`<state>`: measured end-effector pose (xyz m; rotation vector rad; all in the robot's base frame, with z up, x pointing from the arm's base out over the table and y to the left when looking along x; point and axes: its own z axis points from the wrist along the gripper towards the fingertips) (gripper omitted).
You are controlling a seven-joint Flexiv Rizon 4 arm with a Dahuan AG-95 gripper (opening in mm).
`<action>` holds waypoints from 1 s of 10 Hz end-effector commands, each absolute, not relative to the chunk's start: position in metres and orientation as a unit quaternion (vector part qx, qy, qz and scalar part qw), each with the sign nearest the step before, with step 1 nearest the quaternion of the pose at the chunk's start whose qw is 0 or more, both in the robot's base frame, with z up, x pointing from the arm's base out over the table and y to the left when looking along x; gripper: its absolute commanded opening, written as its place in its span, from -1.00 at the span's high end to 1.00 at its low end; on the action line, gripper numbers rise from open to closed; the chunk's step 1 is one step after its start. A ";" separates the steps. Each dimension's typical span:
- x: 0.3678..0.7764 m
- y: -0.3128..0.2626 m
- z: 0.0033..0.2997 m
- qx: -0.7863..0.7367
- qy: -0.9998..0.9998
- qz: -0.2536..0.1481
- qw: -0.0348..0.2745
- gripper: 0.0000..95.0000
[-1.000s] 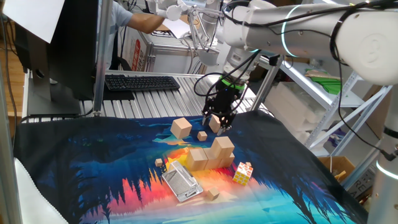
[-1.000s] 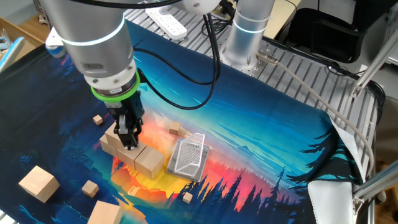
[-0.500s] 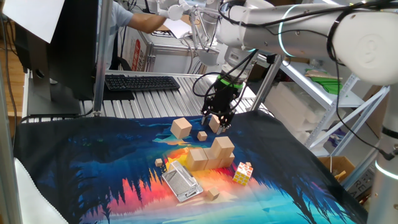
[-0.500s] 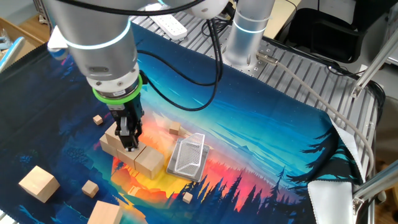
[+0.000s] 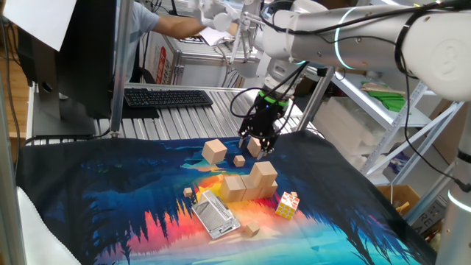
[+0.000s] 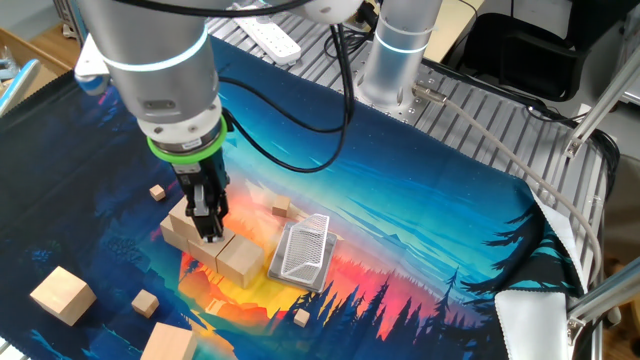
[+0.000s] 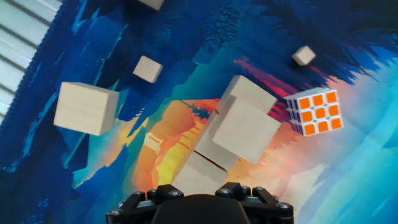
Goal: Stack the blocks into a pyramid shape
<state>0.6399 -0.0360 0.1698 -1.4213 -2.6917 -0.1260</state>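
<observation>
Light-tan wooden blocks form a short row (image 5: 235, 188) (image 6: 240, 258) on the painted cloth, with one block on top (image 5: 263, 173) (image 7: 245, 127). My gripper (image 5: 258, 149) (image 6: 210, 228) hangs just above this stack, fingers apart and nothing between them. Only its black base shows at the bottom of the hand view. A loose block (image 5: 214, 151) (image 6: 62, 293) (image 7: 87, 109) lies off to one side. Another loose block (image 5: 255, 146) (image 6: 175, 345) lies on the cloth and shows behind the fingers in one fixed view.
A multicoloured puzzle cube (image 5: 287, 205) (image 7: 314, 112) and a metal grater (image 5: 215, 213) (image 6: 303, 250) lie beside the stack. Tiny wooden cubes (image 5: 239, 160) (image 6: 145, 303) (image 7: 147, 68) are scattered around. A keyboard (image 5: 168, 97) sits on the slatted table behind the cloth.
The gripper has barely shifted above the stack. The blocks lie as before.
</observation>
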 end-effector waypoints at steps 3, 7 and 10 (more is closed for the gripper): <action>0.638 -0.036 0.170 -0.459 -0.887 -0.024 0.039 -0.20; 0.645 -0.030 0.167 -0.462 -0.885 -0.039 0.046 -0.20; 0.668 -0.011 0.156 -0.506 -0.862 -0.026 0.034 -0.20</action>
